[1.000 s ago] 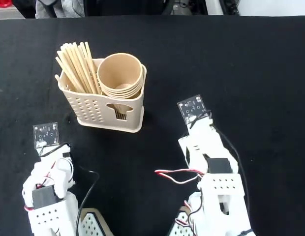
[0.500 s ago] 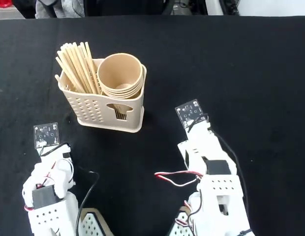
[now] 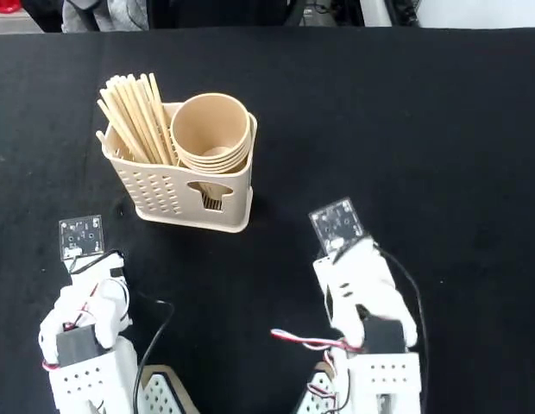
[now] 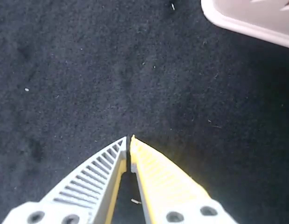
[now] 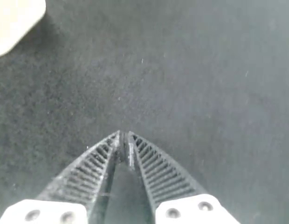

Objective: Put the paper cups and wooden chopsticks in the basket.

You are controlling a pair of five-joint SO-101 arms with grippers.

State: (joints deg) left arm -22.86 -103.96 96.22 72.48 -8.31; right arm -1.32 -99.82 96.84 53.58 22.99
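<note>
Already paper cups (image 3: pixel 211 129) and wooden chopsticks (image 3: pixel 134 108) stand in the basket (image 3: pixel 177 194)

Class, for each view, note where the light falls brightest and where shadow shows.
High view: even light, the basket bright against the black cloth, shade deep inside the paper cups. Left wrist view: the cloth darkens toward the left gripper. Right wrist view: the basket's corner is washed out pale, the cloth dimmer near the right gripper.

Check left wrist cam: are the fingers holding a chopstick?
No, the left gripper has its fingers shut tip to tip with nothing between them, over the black cloth.
</note>
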